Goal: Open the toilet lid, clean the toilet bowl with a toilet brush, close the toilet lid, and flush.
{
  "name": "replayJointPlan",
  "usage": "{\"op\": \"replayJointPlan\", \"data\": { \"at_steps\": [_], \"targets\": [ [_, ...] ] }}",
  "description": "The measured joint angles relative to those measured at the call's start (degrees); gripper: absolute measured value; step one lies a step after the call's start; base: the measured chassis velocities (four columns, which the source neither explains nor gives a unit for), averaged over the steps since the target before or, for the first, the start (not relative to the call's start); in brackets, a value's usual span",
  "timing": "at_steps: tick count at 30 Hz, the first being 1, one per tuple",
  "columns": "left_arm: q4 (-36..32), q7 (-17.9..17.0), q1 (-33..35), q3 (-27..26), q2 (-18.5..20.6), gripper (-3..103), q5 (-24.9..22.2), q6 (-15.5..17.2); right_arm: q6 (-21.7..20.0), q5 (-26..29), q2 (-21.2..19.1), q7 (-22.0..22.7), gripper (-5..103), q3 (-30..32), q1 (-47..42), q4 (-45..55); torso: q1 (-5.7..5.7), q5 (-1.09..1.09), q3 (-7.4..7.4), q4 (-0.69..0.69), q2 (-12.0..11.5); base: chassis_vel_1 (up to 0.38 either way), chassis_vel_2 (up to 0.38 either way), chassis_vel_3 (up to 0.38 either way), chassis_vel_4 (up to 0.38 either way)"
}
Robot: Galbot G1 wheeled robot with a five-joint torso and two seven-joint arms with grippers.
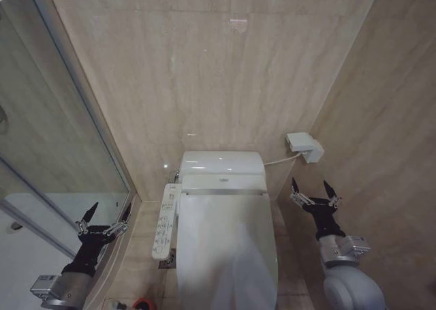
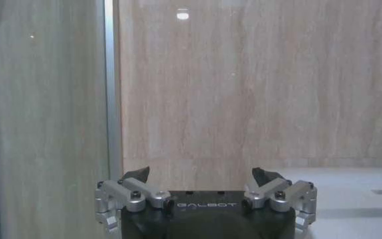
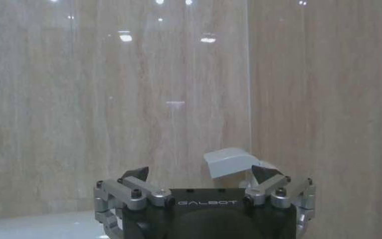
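Toilet lid (image 1: 228, 245) down, glossy white

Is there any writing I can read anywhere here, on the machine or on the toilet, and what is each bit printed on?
"GALBOT": on the black body of the left gripper, just behind its open jaws.
"GALBOT": the same on the right gripper, jaws open too.
Button panel beside the toilet bowl: small markings, too small to read.
Small dark mark on the toilet's rear, above the closed toilet lid: too small to read.
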Motion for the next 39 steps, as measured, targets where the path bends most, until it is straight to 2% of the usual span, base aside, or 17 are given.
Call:
{"op": "replayJointPlan", "data": {
  "at_steps": [39],
  "targets": [
    [0.0, 0.0, 0.0, 0.0, 0.0, 100, 0.0, 0.0, 0.0, 0.0, 0.0, 0.0, 100, 0.0, 0.0, 0.0, 0.04, -0.01, 0.01, 0.00, 0.0, 0.053, -0.048, -0.053, 0.053]
  ]
}}
